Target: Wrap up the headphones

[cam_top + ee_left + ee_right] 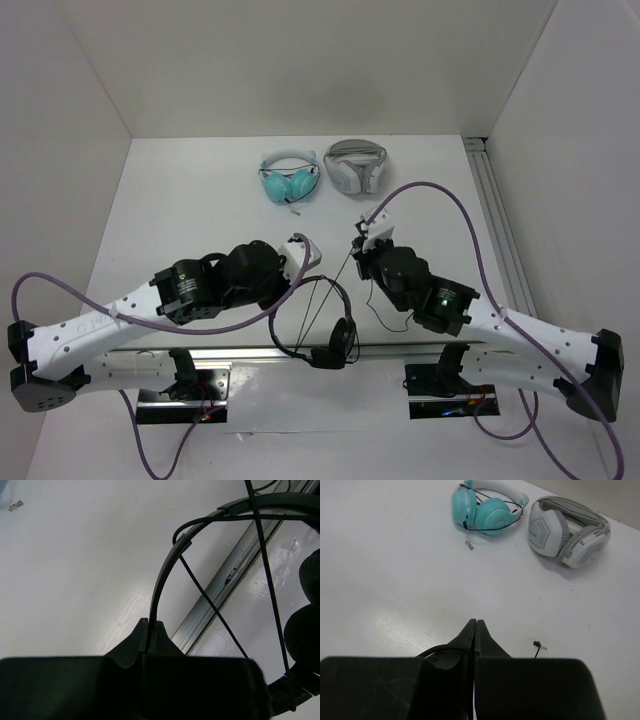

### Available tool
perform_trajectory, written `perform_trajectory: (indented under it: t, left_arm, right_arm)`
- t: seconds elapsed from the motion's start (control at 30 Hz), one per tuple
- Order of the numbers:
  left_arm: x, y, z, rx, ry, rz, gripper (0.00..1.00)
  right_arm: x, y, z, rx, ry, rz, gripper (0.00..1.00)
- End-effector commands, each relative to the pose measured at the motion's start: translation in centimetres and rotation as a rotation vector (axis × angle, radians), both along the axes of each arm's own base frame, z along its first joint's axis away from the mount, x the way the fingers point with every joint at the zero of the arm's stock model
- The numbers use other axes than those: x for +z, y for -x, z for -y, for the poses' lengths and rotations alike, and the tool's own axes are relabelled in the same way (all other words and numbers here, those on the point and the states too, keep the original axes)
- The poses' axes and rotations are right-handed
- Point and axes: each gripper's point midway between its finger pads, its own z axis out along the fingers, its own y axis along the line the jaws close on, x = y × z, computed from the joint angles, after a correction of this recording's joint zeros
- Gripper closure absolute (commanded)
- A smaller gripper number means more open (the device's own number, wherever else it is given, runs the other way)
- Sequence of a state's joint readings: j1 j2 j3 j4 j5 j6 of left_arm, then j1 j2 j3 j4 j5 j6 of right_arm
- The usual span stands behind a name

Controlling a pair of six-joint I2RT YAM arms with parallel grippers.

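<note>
Over the near edge of the white counter (200, 200) our left tool (149, 623) clamps shut on the headband (161, 577) of the headphones (340, 340), while our right tool (475, 625) pinches the cable (442, 649), which we should wind taut and evenly around the band.

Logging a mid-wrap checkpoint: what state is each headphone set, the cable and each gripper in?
black headphones, held by the headband, cable crossing its arc
cable, pulled taut across the headband
left gripper, fingers shut on the headband
right gripper, fingers shut on the cable
teal headphones, lying on the table, untouched
white-and-grey headphones, lying on the table, untouched
</note>
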State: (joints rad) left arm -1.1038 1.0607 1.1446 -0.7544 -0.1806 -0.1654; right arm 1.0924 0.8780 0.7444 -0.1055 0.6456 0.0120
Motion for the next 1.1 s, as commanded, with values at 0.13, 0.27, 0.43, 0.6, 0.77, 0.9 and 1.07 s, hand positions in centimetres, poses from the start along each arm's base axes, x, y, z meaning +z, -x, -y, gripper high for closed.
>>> perform_trajectory:
  t: [0.13,0.27,0.43,0.6,0.77,0.9,1.07]
  left_arm:
    - [0.5,1.9,-0.5,-0.050,0.009,-0.052,1.00]
    - [2.0,1.1,-0.5,-0.006,0.038,-0.021,1.00]
    - [4.8,-0.9,-0.4,0.119,0.093,0.041,1.00]
    - [6.9,-3.0,-2.4,0.308,0.080,0.102,1.00]
    - [7.0,-3.8,-5.0,0.446,-0.049,0.112,1.00]
    - [4.6,-3.3,-5.2,0.430,-0.153,0.064,1.00]
    - [2.8,-1.7,-4.7,0.341,-0.149,-0.005,1.00]
  right_arm:
    - [1.4,-2.2,-4.8,0.305,-0.172,-0.006,0.98]
    - [0.9,-0.8,-7.9,0.527,-0.194,-0.013,0.94]
    - [-0.7,0.7,-10.3,0.665,-0.254,-0.062,0.94]
    - [-3.7,1.4,-10.5,0.683,-0.306,-0.095,0.93]
    - [-4.4,0.2,-11.1,0.658,-0.372,-0.086,0.98]
    - [-3.7,-3.8,-8.9,0.466,-0.385,-0.053,1.00]
    - [0.2,-8.8,-4.8,0.296,-0.391,0.015,1.00]
